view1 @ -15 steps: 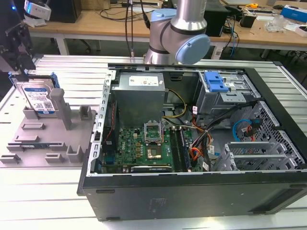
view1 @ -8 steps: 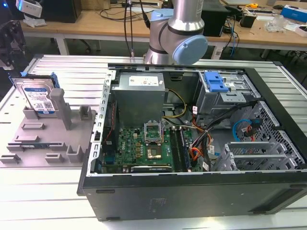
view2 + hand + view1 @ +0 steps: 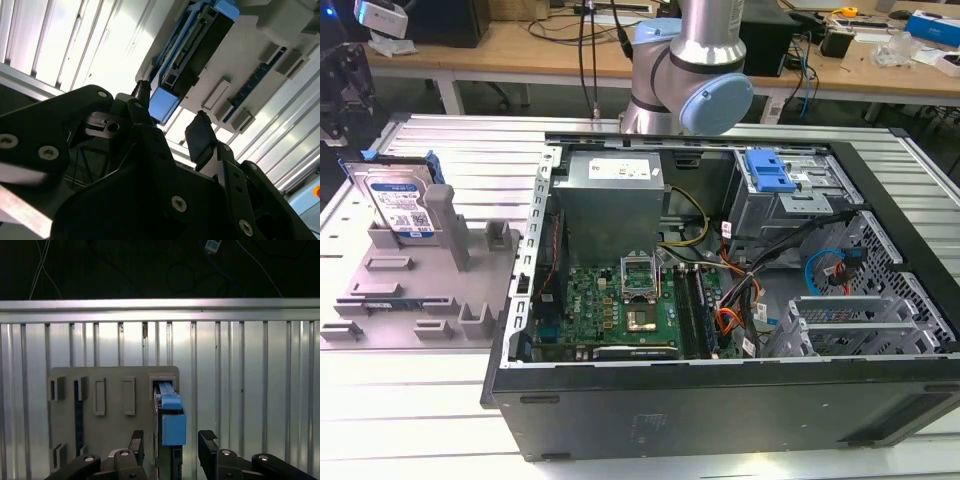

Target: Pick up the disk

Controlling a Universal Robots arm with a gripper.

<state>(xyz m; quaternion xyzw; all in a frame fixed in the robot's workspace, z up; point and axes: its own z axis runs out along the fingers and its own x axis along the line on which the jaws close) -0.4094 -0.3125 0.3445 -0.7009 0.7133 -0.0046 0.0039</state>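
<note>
The disk (image 3: pixel 402 205) stands upright on its edge in a slot of the grey fixture (image 3: pixel 420 290), at the exterior view's left. It is silver, with a blue-and-white label and blue side rails. In the first wrist view I look down on the disk's (image 3: pixel 170 415) blue-railed edge in the fixture (image 3: pixel 110 390). My gripper (image 3: pixel 171 442) is open above it, with one finger to each side and nothing between them. The second wrist view shows the same open gripper (image 3: pixel 172 122) short of the disk (image 3: pixel 195 55), not touching it.
An open computer case (image 3: pixel 720 300) with motherboard, cables and a bright blue latch piece (image 3: pixel 768 170) fills the table's middle and right. The fixture has several upright posts (image 3: pixel 445 225) around the disk. The ribbed metal table (image 3: pixel 250 390) extends past the fixture. Workbenches stand behind.
</note>
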